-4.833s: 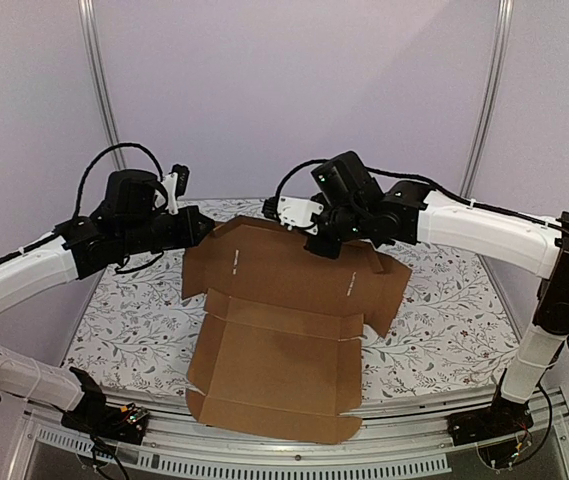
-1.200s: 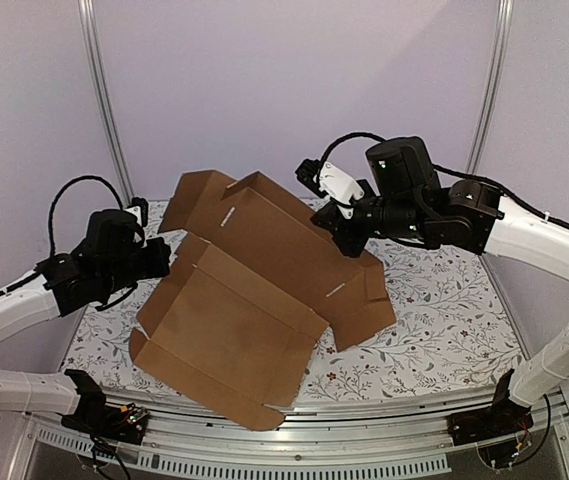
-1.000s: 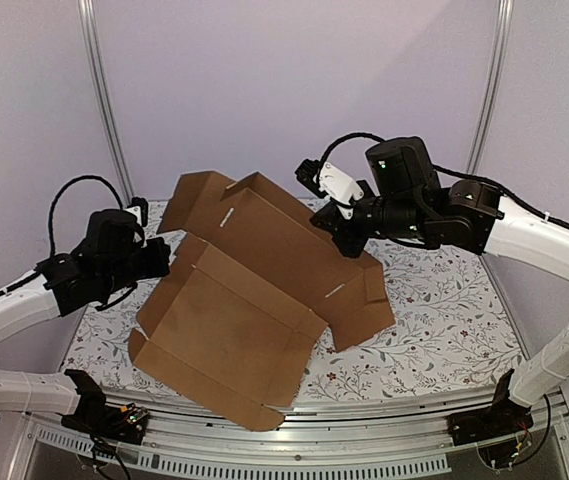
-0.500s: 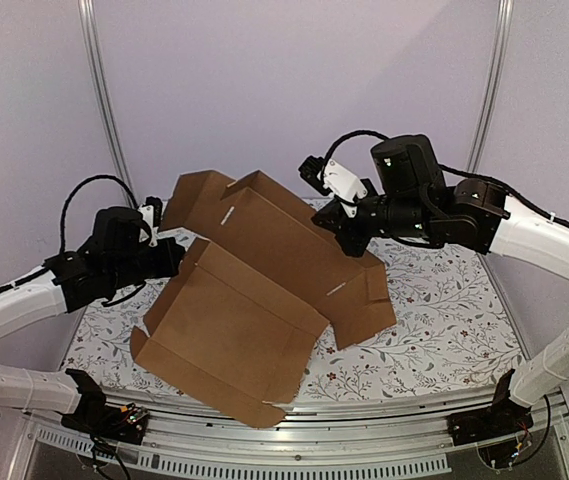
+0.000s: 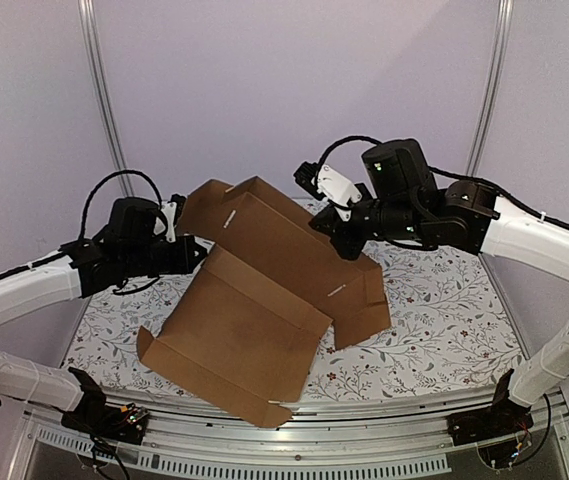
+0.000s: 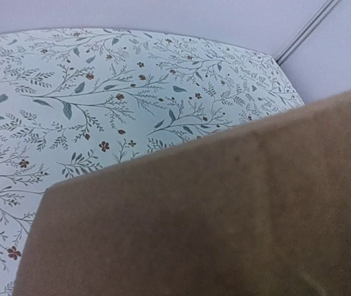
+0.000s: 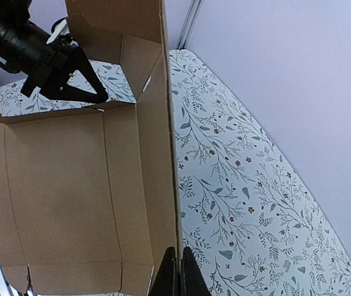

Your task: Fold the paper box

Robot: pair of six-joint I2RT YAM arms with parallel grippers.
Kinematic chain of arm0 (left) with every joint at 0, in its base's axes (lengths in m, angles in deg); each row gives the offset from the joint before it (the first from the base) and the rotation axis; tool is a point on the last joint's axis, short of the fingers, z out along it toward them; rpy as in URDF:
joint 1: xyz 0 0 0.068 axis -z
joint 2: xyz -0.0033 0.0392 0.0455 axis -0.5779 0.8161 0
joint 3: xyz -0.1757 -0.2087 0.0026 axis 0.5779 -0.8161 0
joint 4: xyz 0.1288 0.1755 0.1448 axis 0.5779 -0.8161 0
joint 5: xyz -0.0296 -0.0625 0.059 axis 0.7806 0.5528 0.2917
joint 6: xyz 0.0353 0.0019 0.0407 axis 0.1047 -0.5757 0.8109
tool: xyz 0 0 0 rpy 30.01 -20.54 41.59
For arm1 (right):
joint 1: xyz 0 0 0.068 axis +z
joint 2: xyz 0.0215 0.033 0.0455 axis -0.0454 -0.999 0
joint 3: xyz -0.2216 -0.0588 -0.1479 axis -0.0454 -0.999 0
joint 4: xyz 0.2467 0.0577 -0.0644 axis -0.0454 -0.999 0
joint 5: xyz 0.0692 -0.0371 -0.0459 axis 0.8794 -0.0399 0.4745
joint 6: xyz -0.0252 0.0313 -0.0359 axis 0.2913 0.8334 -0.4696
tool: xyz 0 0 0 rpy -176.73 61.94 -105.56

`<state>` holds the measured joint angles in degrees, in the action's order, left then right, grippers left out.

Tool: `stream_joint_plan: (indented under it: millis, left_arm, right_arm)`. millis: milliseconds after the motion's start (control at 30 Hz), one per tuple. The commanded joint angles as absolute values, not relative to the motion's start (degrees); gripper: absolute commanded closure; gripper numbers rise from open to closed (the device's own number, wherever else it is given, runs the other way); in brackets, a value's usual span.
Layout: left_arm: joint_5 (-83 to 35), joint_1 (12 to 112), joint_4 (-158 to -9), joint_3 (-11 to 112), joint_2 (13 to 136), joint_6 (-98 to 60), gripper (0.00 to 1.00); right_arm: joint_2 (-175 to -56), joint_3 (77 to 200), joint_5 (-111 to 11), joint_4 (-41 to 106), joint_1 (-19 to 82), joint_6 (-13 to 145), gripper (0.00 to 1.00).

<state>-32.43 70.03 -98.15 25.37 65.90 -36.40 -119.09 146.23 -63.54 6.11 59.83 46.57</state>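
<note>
On the flowered desk [image 5: 444, 320] the paper box [image 5: 254, 310] lay half open, its far half raised. The right pincer [image 7: 176, 274] was fully closed on the raised edge. The left pincer [image 5: 196, 256] was closed at the box's left side, grip unclear. I would advise holding right steady and pushing left inward slowly, along the crease.

The die-cut brown corrugated cardboard paper box [image 5: 254, 330] lies across the middle of the white leaf-patterned table [image 5: 434, 320], its near corner past the near edge; left gripper [image 5: 192, 255] at its left flap; right gripper [image 5: 349, 245] clamped on its raised far-right panel.
</note>
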Motion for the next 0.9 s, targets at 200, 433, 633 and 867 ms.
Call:
stream_joint_plan:
  millis: [200,433,633,867]
  left_arm:
    - [-24.9,70.6,-97.5,28.6,71.3,-35.1,1.00]
    - [-29.3,71.2,-101.5,29.9,73.5,-35.3,1.00]
    - [-29.8,71.2,-102.5,28.8,73.3,-35.9,1.00]
    - [-29.9,71.2,-98.3,25.1,75.2,-37.0,1.00]
  right_arm:
    - [-123.1,148.4,-65.6,8.7,60.2,48.3,1.00]
    - [-124.6,148.5,-70.2,7.1,60.2,46.6,1.00]
    - [-126.3,147.5,-75.1,6.4,59.3,43.8,1.00]
    - [-131.2,152.7,-73.2,1.5,54.7,42.5,1.00]
